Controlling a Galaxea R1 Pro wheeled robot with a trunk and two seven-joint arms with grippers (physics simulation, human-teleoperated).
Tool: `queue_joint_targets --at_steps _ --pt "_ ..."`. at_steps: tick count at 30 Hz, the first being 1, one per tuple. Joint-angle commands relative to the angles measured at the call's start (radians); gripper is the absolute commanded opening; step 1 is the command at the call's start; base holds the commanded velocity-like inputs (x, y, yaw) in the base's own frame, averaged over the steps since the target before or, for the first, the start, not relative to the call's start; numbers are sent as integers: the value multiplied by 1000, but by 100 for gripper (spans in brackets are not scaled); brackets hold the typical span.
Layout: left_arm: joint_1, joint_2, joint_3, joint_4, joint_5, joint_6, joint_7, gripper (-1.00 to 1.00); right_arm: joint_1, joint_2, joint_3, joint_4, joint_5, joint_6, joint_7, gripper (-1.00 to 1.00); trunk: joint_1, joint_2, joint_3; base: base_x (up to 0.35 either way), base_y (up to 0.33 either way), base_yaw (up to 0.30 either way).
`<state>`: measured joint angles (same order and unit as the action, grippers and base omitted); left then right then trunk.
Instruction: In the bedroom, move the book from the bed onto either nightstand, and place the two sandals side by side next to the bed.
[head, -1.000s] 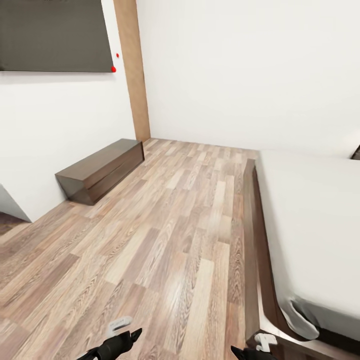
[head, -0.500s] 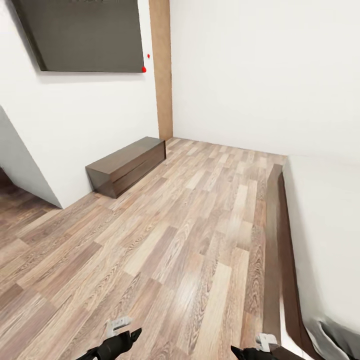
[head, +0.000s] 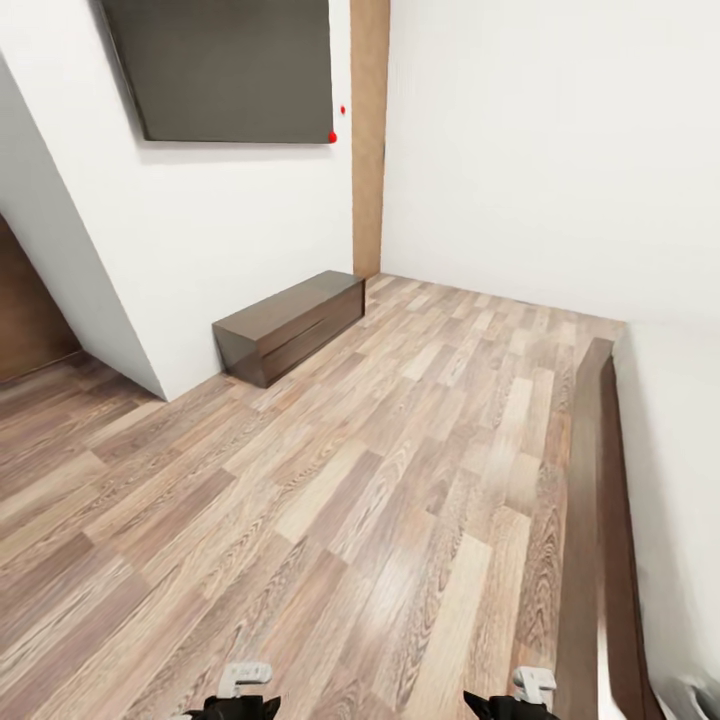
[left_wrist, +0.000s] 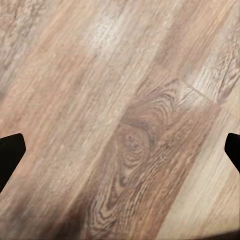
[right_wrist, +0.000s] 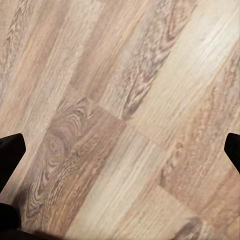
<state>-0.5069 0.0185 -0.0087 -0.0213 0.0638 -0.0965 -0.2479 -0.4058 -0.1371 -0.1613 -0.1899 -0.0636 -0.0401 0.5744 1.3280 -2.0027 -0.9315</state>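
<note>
Both grippers hung over bare floor (head: 380, 520), the left gripper (left_wrist: 120, 150) and right gripper (right_wrist: 120, 150) each spread wide and holding nothing. Neither book nor sandals were in sight. A thin paperback would likely be light and floppy, best pinched at an edge. Just a strip of the bed (head: 600, 520) showed, cut off; a low bench (head: 290, 325) sat against the wall.

Low dark brown bench cabinet (head: 290, 325) against the white wall — dark flat panel (head: 225, 68) mounted above. Two red dots (head: 333, 136) beside it — near a wooden corner post (head: 368, 140).
</note>
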Motion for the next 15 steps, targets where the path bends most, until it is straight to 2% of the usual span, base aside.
queue_joint_targets --at_steps 1,15 --pt "-1 0 -1 2 6 -2 -2 100 -1 -1 -1 2 -7 -1 5 100 0 0 -1 0 0 33" --pt "-1 -2 -2 4 4 1 8 100 0 -2 -1 2 -10 2 6 100 0 0 7 0 0 5"
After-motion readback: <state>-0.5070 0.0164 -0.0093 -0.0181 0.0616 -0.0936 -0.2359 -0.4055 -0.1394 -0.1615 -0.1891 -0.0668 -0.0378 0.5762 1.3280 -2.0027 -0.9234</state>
